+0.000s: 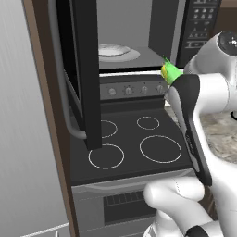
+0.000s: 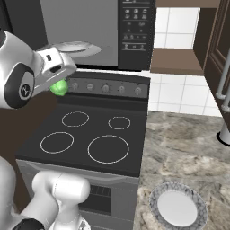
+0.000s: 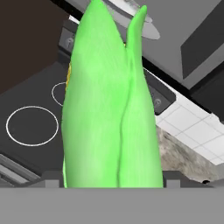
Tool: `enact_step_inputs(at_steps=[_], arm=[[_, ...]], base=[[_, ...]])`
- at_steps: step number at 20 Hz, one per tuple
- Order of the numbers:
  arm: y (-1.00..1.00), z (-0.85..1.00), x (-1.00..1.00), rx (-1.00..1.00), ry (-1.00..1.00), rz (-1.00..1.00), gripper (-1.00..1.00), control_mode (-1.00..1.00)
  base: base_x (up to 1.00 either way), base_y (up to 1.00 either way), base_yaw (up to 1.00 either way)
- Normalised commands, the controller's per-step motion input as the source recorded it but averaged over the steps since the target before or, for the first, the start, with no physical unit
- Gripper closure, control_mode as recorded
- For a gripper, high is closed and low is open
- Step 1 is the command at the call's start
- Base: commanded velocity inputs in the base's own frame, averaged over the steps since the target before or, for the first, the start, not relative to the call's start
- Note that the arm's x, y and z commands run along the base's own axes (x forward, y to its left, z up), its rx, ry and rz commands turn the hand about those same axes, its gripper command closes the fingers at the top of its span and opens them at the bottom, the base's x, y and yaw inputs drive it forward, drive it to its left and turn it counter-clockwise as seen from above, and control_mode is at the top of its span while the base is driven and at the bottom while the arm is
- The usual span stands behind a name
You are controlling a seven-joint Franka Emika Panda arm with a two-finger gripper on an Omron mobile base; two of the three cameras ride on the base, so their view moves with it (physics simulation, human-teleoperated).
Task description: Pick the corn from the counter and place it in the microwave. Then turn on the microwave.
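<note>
The bright green, yellow-ended corn (image 3: pixel 109 105) is pinched in the gripper (image 1: pixel 172 79); next, it should be lifted into the open black microwave (image 1: pixel 139 28).

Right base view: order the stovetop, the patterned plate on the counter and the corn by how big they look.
1. Stovetop, by far the largest.
2. Patterned plate, nearer the camera, so it may look bigger than it is.
3. Corn, smallest, partly hidden by the hand.
</note>
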Motion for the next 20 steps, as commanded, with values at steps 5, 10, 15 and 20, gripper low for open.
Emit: enact_step_inputs(at_steps=[5,10,15,20], arm=[[0.24,0.33,0.76,0.00,-0.04,0.03,1.00,-1.00],[0.23,0.27,0.63,0.00,0.00,0.03,1.00,-1.00],[0.27,0.20,0.56,0.00,0.00,0.03,1.00,-1.00],[0.16,0.25,0.52,0.00,-0.03,0.03,1.00,-1.00]], base=[[0.00,0.00,0.00],[0.00,0.00,0.00],[0.00,0.00,0.00],[0.00,0.00,0.00]])
